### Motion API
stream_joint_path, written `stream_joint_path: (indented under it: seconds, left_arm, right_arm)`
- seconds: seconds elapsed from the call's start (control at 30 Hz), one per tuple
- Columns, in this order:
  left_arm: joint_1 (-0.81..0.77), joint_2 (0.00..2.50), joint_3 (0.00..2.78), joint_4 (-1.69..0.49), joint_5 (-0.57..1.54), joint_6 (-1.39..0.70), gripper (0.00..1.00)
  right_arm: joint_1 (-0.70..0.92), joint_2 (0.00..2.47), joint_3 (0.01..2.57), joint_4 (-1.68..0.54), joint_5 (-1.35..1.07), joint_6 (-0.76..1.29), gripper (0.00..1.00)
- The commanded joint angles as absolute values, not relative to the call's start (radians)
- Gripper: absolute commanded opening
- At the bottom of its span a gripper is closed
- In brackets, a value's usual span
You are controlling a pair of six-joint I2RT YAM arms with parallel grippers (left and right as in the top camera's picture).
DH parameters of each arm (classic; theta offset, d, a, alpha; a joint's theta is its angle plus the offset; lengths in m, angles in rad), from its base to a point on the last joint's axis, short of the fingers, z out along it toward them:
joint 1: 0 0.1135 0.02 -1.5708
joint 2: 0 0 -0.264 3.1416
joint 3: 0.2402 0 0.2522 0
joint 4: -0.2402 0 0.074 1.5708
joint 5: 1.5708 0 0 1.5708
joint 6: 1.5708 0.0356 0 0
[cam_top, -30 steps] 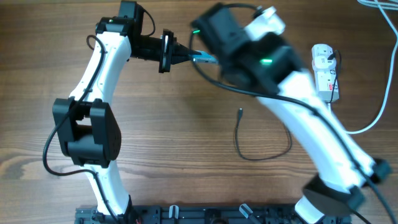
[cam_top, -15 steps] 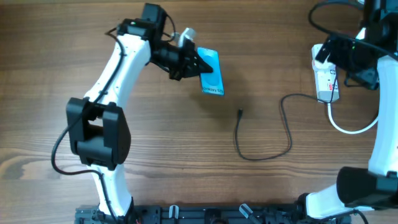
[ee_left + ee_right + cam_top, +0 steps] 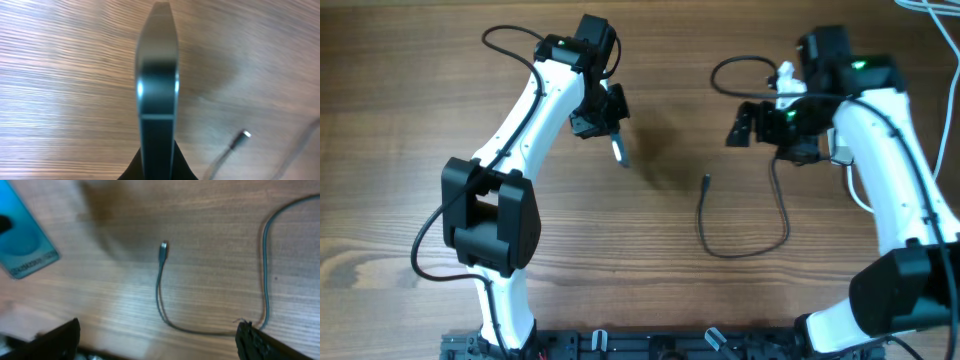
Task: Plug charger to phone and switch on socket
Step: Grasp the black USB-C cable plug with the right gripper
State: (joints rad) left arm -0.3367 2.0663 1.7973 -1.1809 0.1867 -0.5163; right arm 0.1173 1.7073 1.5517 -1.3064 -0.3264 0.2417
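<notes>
My left gripper (image 3: 610,130) is shut on the phone (image 3: 618,148) and holds it on edge above the table. In the left wrist view the phone (image 3: 157,75) shows as a thin dark edge between my fingers. In the right wrist view its cyan screen (image 3: 22,245) shows at the upper left. The charger is a thin black cable lying in a loop (image 3: 760,250), and its connector tip (image 3: 706,181) is free on the wood. The tip also shows in the left wrist view (image 3: 245,134) and the right wrist view (image 3: 163,247). My right gripper (image 3: 745,125) is open and empty above the cable (image 3: 160,345). The socket is hidden under my right arm.
A thick white cord (image 3: 945,100) runs along the far right edge of the wooden table (image 3: 620,260). A black rail (image 3: 620,345) lies along the front edge, between the two arm bases.
My left gripper has turned the phone from flat to on edge and shifted slightly left. My right arm has swung left from the socket to above the cable.
</notes>
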Motion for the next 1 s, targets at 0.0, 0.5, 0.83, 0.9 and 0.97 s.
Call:
stream_joint_path:
  seconds: [0.0, 0.5, 0.83, 0.9, 0.97]
  left_arm:
    - [-0.334, 2.042, 1.800, -1.208, -0.034, -0.593, 0.04]
    - [-0.334, 2.042, 1.799, -1.265, -0.214, -0.641, 0.04]
    - [-0.332, 2.042, 1.799, -1.277, -0.215, -0.641, 0.04]
    - [-0.326, 2.042, 1.799, -1.276, -0.215, -0.641, 0.04]
    - [-0.315, 2.042, 1.799, -1.276, -0.215, -0.641, 0.04]
  right_arm:
    - [0.255, 1.713, 1.462, -1.229, -0.091, 0.480, 0.97]
    - [0.397, 1.906, 1.261, -0.959, -0.100, 0.632, 0.55]
    - [0.441, 2.001, 1.261, -0.871, -0.033, 0.688, 0.45]
    - [0.441, 2.008, 1.257, -0.873, -0.026, 0.689, 0.45]
    - [0.441, 2.008, 1.256, -0.887, -0.023, 0.691, 0.34]
